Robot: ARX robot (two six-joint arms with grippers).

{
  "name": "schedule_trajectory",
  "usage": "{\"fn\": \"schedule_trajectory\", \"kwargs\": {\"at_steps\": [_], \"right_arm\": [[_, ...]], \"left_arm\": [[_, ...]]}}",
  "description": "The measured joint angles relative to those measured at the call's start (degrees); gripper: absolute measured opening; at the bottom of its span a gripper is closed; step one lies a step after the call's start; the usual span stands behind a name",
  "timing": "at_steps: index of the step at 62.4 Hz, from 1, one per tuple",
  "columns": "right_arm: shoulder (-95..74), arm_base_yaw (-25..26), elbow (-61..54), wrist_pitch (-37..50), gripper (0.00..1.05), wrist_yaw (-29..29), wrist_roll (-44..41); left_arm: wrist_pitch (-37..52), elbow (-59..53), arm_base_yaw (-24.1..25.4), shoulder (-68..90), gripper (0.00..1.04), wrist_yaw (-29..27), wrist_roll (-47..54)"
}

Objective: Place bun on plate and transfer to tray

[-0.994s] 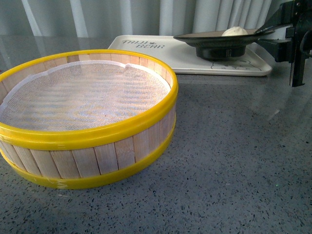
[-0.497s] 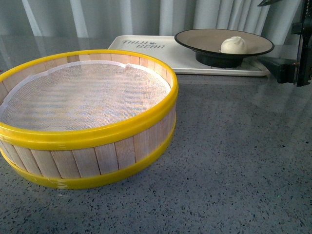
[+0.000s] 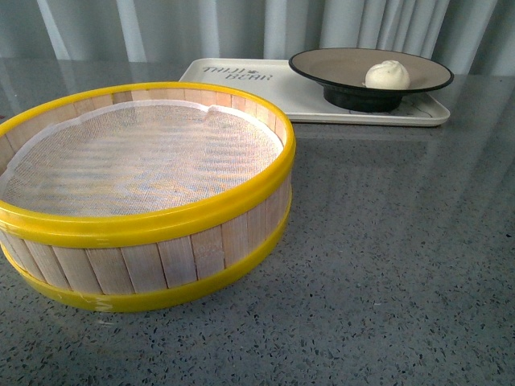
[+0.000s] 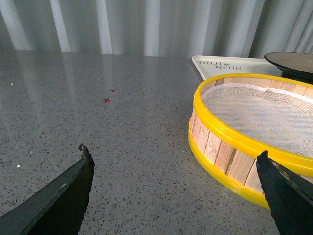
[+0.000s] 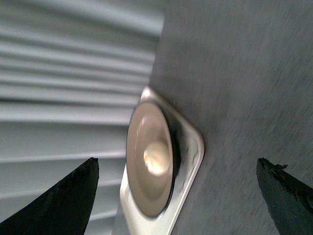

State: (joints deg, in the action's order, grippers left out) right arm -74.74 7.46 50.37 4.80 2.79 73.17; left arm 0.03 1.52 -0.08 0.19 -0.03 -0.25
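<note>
Bun (image 3: 387,75) sits on plate (image 3: 322,66), plate on tray (image 3: 241,84), so you look finished; both pincers (image 4: 176,169) (image 5: 178,169) gape wide, holding nothing.

A staged tabletop test bench: speckled grey stone-look counter (image 3: 386,265), pleated pale grey curtain (image 3: 241,28) at twelve o'clock, small red cross marks (image 4: 106,100).
</note>
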Motion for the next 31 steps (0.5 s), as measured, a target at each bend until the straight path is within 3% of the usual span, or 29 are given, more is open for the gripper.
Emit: {"fn": "schedule_trajectory", "kwargs": {"at_steps": [8,12,14,16,19,22,31], "right_arm": [[8.3,5.0,-1.1,0.8,0.96,-10.0,-10.2],[12.0,6.2,-2.0,1.8,0.96,-11.5,-16.4],[13.7,6.7,-2.9,3.3,0.95,-9.8,-20.4],[15.6,7.6,-4.5,6.1,0.90,-3.8,-25.4],[18.9,7.6,-7.9,9.5,0.81,4.7,-36.6],[21.9,6.8,-11.9,11.5,0.72,9.5,-48.7],[26.8,3.9,-21.5,14.9,0.47,8.5,-66.6]], "left_arm": [[0.0,0.0,0.0,0.0,0.98,0.0,0.0],[0.0,0.0,0.0,0.0,0.98,0.0,0.0],[0.0,0.0,0.0,0.0,0.98,0.0,0.0],[0.0,0.0,0.0,0.0,0.98,0.0,0.0],[0.0,0.0,0.0,0.0,0.98,0.0,0.0],[0.0,0.0,0.0,0.0,0.98,0.0,0.0],[0.0,0.0,0.0,0.0,0.98,-0.1,0.0]]}}
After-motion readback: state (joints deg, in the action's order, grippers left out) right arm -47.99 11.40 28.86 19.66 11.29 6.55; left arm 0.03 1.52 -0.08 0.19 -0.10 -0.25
